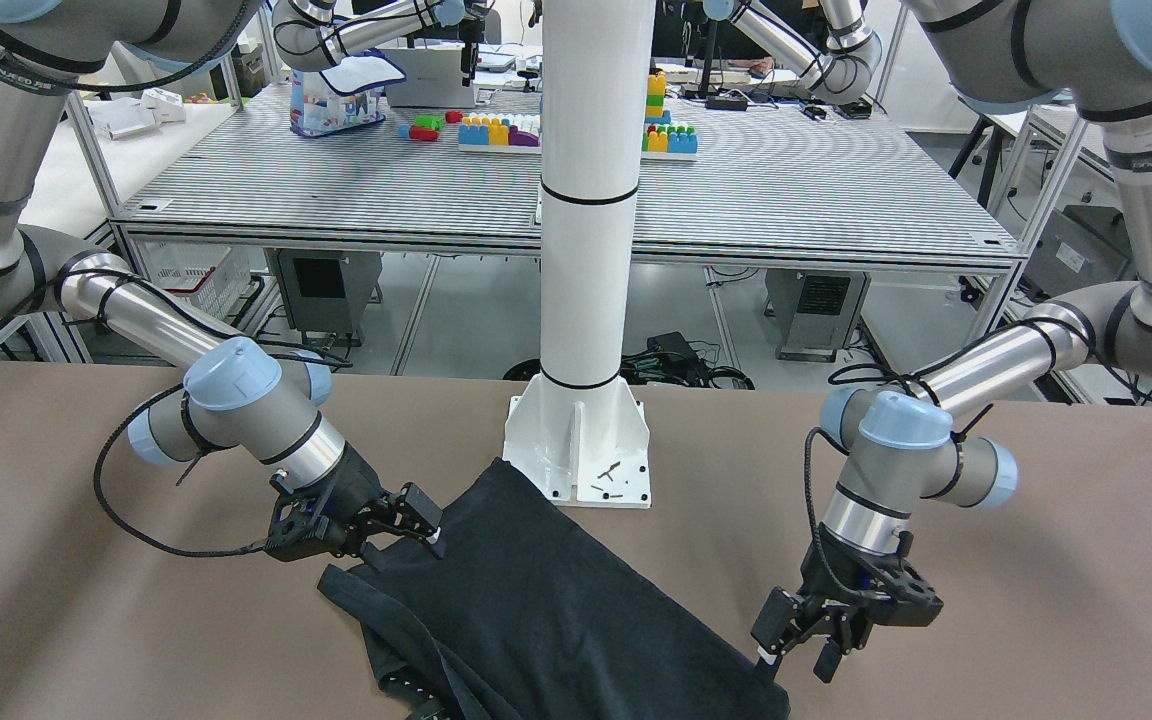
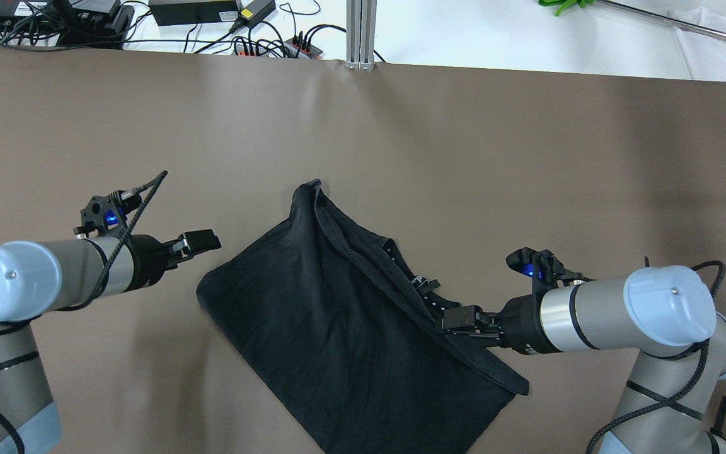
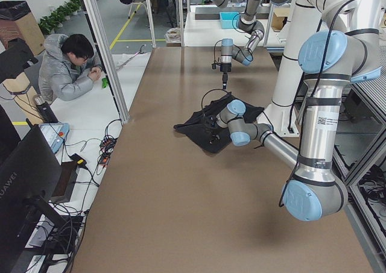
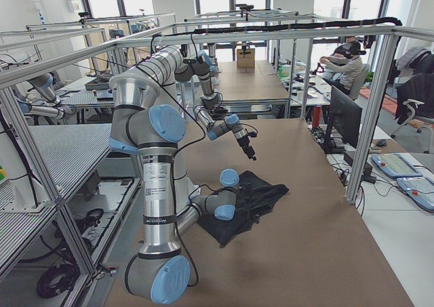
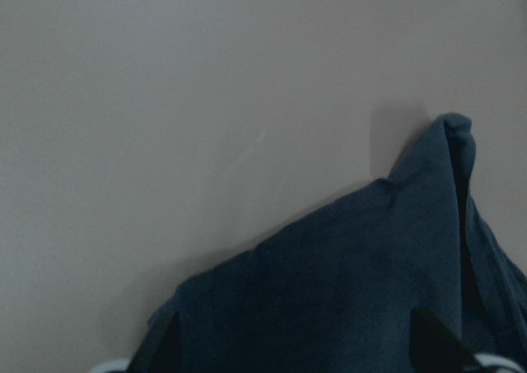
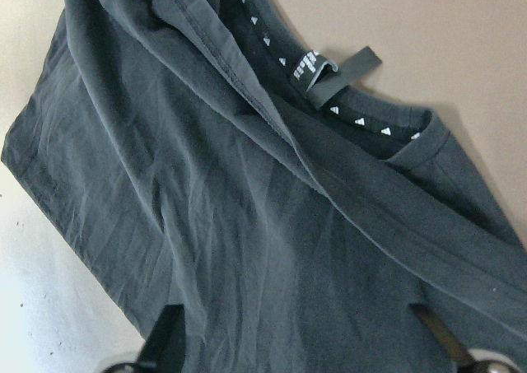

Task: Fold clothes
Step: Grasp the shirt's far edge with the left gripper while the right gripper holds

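Black garment [image 2: 338, 315] lies flat on the brown table [image 2: 527, 157], folded over on itself and set diagonally. Its long edges run from the far left to the near right in the overhead view. One corner sits just beside the base plate [image 1: 576, 440] of the white pole. The collar side faces the right arm, and a neck label [image 6: 313, 67] and a dotted neck tape show in the right wrist view.

Left gripper [image 1: 796, 655]: jaws spread wide, nothing held. It hangs well above the bare table just off the garment's corner, not touching it. In the left wrist view its fingers [image 5: 432, 332] frame the cloth edge.

Right gripper [image 2: 454, 320]: jaws wide, empty. It is positioned over the collar-side hem. Its fingers [image 6: 165, 336] stand apart with cloth beneath them. I cannot tell whether they touch the fabric.
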`<act>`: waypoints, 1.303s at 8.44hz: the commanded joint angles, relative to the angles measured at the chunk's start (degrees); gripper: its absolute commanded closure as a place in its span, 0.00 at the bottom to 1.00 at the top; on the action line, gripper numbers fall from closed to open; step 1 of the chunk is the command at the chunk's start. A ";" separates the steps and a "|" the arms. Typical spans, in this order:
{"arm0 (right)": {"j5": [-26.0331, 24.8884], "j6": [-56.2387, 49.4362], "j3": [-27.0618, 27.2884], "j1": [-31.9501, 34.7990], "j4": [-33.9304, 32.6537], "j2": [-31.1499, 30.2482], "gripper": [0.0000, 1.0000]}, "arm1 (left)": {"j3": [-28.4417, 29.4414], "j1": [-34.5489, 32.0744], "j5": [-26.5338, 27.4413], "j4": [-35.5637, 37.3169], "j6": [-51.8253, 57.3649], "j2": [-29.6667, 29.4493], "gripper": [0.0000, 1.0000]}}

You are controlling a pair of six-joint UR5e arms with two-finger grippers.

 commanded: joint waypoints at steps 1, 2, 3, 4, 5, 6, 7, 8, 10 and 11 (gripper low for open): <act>-1.77 -2.42 0.05 1.92 -0.06 0.00 0.06 | 3.41 5.46 4.05 -4.18 -0.96 0.17 0.00; -3.01 -2.25 0.05 1.83 -0.06 0.09 0.06 | 6.57 5.90 4.14 -8.82 -0.78 0.25 0.00; -3.11 -2.16 -0.04 1.83 -0.06 0.09 0.06 | 7.73 5.99 4.40 -9.82 -0.78 0.25 0.00; -3.98 -1.73 0.05 1.74 -0.23 0.09 0.06 | 8.09 6.78 4.66 -9.83 -0.78 0.43 0.00; -4.33 -1.72 0.05 1.48 -0.24 0.09 0.06 | 8.79 8.18 6.32 -9.83 -0.78 0.43 0.00; -4.25 -1.72 0.05 1.48 -0.24 0.09 0.06 | 9.50 8.28 6.68 -9.92 -0.70 0.34 0.00; -4.34 -1.63 0.05 1.39 -0.24 0.09 0.06 | 9.85 8.28 6.69 -9.92 -0.52 0.43 0.00; -4.34 -1.63 0.05 1.30 -0.24 0.09 0.06 | 10.55 8.28 6.69 -9.92 -0.43 0.43 0.00; -5.56 -1.63 0.14 1.22 -0.24 0.18 0.06 | 10.65 8.28 6.69 -9.92 -0.34 0.43 0.00; -5.57 -1.63 0.14 1.13 -0.24 0.18 0.06 | 10.65 8.36 6.60 -9.92 -0.26 0.34 0.00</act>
